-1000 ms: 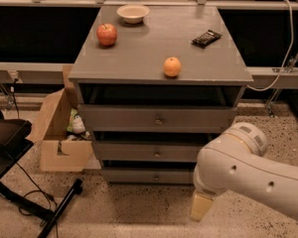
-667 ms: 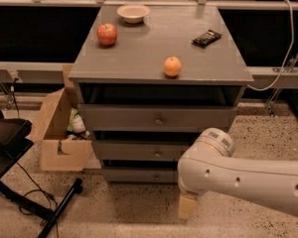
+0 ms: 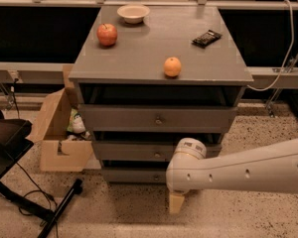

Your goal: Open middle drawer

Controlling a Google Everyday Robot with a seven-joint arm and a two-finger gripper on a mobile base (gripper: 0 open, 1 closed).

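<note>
Grey cabinet (image 3: 154, 51) w/ three drawers: the middle drawer (image 3: 129, 151) sits betw. the top and bottom fronts, its right end hidden by the robot arm (image 3: 248, 170). The gripper (image 3: 176, 202) hangs low in front of the cabinet's base, near the floor; whether it's open or closed can't be told. On top: apple (image 3: 107, 34), orange (image 3: 172, 67), bowl (image 3: 133, 13), dark packet (image 3: 207, 37).

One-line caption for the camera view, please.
Gripper hangs low before the grey cabinet, below the shut middle drawer; apple, orange and bowl on top.
</note>
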